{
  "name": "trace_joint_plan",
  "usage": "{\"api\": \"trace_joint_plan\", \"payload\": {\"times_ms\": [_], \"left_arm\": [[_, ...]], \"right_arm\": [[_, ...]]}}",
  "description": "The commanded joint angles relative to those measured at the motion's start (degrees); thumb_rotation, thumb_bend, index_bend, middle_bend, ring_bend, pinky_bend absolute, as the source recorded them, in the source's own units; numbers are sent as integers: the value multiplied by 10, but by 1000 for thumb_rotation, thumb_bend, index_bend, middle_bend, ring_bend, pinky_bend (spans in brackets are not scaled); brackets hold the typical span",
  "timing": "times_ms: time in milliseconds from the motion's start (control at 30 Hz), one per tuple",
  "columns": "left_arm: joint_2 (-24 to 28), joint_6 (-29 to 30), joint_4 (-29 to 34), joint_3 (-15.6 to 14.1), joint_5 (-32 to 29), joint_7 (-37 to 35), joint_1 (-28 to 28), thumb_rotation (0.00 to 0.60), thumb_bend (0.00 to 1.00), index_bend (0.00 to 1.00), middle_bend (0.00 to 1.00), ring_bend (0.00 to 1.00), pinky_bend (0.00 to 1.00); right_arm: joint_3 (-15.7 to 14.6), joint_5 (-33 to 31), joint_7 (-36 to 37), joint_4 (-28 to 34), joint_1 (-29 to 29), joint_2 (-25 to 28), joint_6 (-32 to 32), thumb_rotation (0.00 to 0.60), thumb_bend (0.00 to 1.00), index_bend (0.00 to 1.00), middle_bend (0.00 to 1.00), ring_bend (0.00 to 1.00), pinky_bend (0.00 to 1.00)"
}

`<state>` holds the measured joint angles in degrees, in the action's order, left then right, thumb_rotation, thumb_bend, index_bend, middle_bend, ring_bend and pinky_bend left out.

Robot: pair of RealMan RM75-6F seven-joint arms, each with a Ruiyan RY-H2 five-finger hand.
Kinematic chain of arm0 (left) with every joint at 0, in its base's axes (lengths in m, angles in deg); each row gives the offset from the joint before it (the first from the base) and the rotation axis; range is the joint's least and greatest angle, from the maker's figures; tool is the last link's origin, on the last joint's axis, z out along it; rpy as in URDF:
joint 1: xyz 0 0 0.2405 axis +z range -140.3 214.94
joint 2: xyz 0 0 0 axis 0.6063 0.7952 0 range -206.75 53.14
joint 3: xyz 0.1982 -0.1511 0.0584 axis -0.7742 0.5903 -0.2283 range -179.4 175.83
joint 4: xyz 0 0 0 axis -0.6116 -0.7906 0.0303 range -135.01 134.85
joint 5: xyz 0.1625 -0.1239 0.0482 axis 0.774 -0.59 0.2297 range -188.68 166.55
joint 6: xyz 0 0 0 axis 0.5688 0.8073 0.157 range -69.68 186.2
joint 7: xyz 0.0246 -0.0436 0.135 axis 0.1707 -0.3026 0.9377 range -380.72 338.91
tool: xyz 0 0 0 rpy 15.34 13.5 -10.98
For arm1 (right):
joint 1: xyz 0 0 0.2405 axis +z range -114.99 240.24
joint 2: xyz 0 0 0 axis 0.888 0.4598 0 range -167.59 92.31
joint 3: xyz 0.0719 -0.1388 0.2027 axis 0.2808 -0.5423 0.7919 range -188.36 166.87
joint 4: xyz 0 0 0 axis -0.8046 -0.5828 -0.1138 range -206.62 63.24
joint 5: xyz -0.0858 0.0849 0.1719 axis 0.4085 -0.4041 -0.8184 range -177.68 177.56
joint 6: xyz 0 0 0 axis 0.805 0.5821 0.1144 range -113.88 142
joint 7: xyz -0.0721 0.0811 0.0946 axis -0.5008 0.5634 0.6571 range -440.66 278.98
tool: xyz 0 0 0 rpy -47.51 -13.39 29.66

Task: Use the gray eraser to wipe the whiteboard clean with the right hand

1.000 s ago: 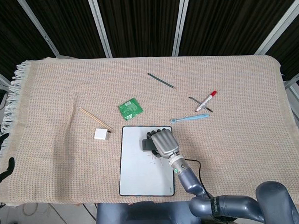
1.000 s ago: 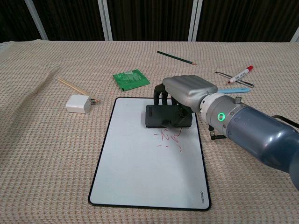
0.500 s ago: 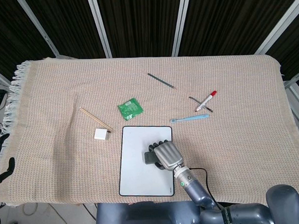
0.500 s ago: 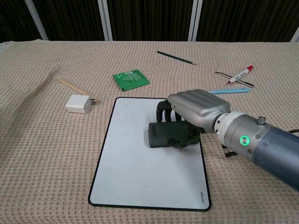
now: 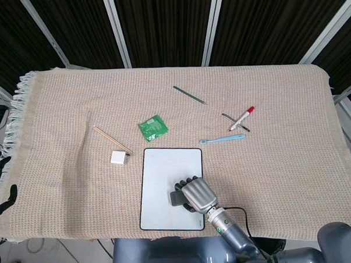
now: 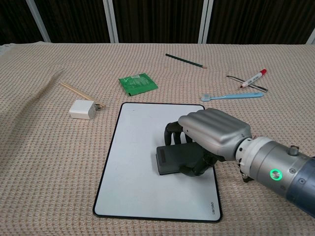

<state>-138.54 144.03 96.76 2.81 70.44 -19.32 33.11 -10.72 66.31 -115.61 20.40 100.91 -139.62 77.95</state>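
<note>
Chest view: right hand (image 6: 214, 132) grips gray eraser (image 6: 172, 160), long axis across whiteboard (image 6: 133, 147), nr its right edge; we see board apparently clean.

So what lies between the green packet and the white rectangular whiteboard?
Only bare beige cloth between green packet and whiteboard, in the chest view.

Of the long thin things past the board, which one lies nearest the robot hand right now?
The light blue toothbrush, lying just beyond the whiteboard's far right corner. The red-capped marker and the dark pencil lie farther from the right robot hand.
</note>
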Motion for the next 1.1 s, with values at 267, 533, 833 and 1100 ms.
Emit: {"api": "trace_joint_plan", "payload": {"times_ms": [267,533,833,1100], "left_arm": [[0,0,-1,0,-1,1,0,600,462,130,9,0,0],[0,-1,-2,1,-2,2,0,600,462,131,9,0,0],[-1,1,-2,0,0,5,0,600,462,132,9,0,0],[-5,4,-2,-1,2,11,1,600,461,132,9,0,0]], "right_arm": [[60,-25,7,-84,14,-41,-8,600,405,478,507,472,507],[104,-45,17,-120,27,-28,-23,600,401,478,500,468,507],[112,-55,40,-65,18,65,-51,600,400,478,493,463,503],[85,-22,103,-48,-15,139,-56,600,400,478,486,454,487]]}}
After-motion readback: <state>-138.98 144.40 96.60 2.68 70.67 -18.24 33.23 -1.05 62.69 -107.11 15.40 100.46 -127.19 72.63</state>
